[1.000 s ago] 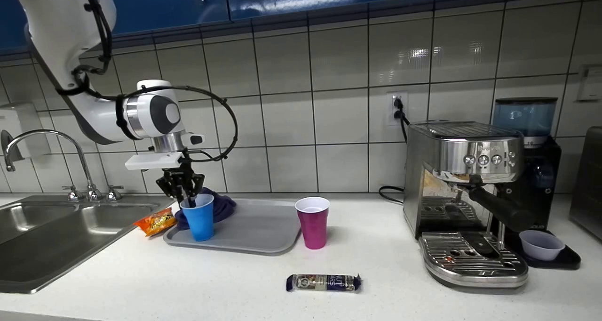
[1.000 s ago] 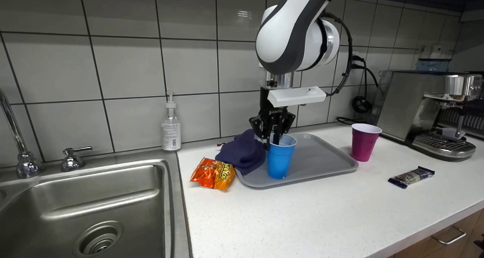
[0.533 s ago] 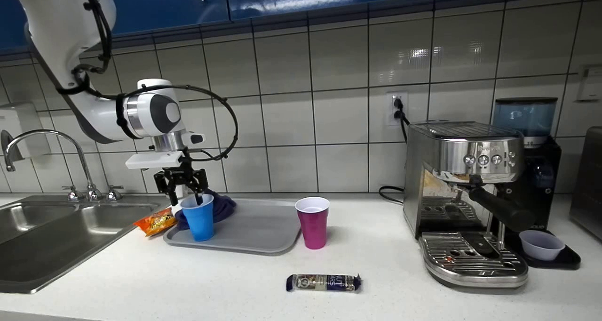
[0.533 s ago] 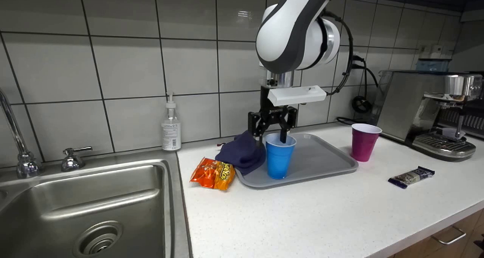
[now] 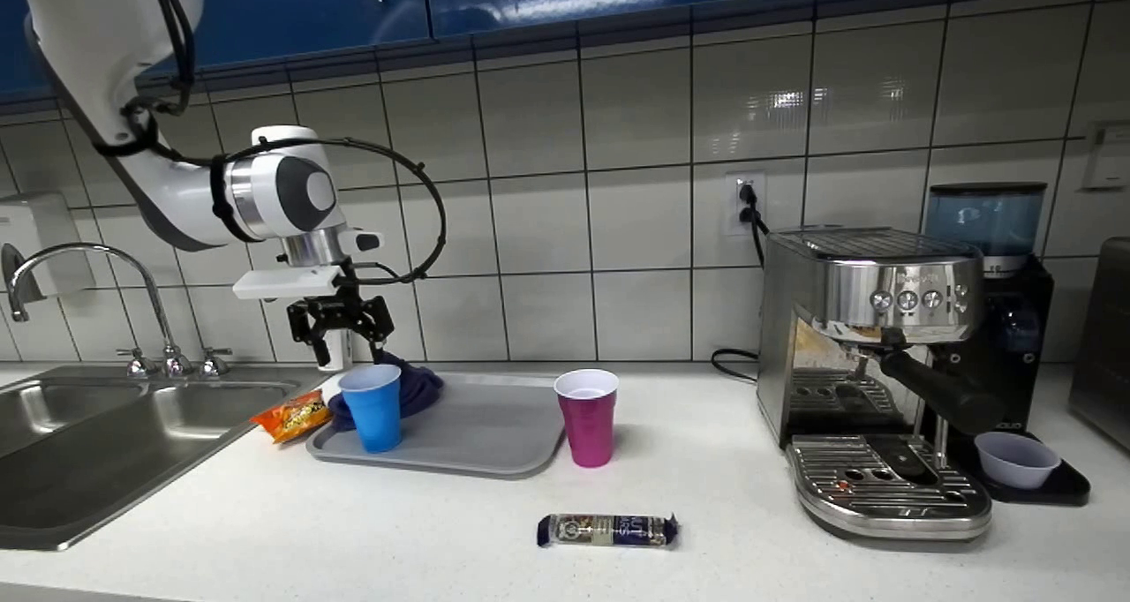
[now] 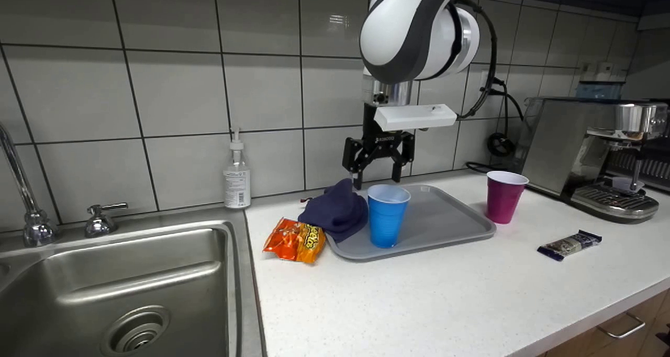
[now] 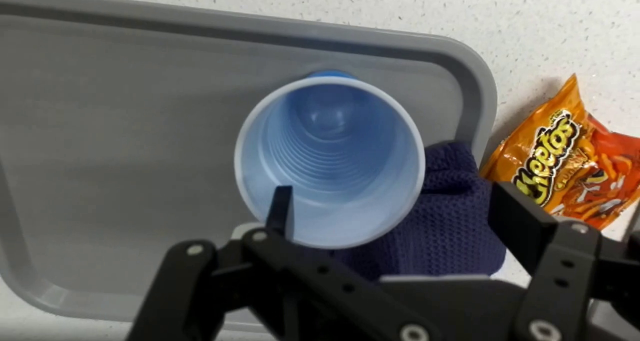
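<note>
Hovering fingers (image 6: 397,173), blue cup (image 6: 386,223) seemingly untouched.

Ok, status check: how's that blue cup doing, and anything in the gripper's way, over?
Gripper open, holding nothing. Blue cup upright on the gray tray, looks empty inside. Possibly in the way: dark blue cloth, bunched close beside the cup.

Arm (image 5: 177,191), upper left in an exterior view: glossy white, dark grey trim (image 6: 417,37), bare-metal ring (image 5: 244,198). Black cable (image 6: 493,51) looped outside, held by black straps (image 5: 218,194). Silver collar (image 6: 395,92) above the gripper (image 6: 377,182), flat white box (image 6: 416,117) beside it. Gripper all black, small pale lettering (image 6: 386,138) up front. Wrist view, bottom of frame: angular black links (image 7: 336,279), round silver screw heads (image 7: 545,330), dark bolt holes (image 7: 567,264), blocky fingers (image 7: 522,223).
</note>
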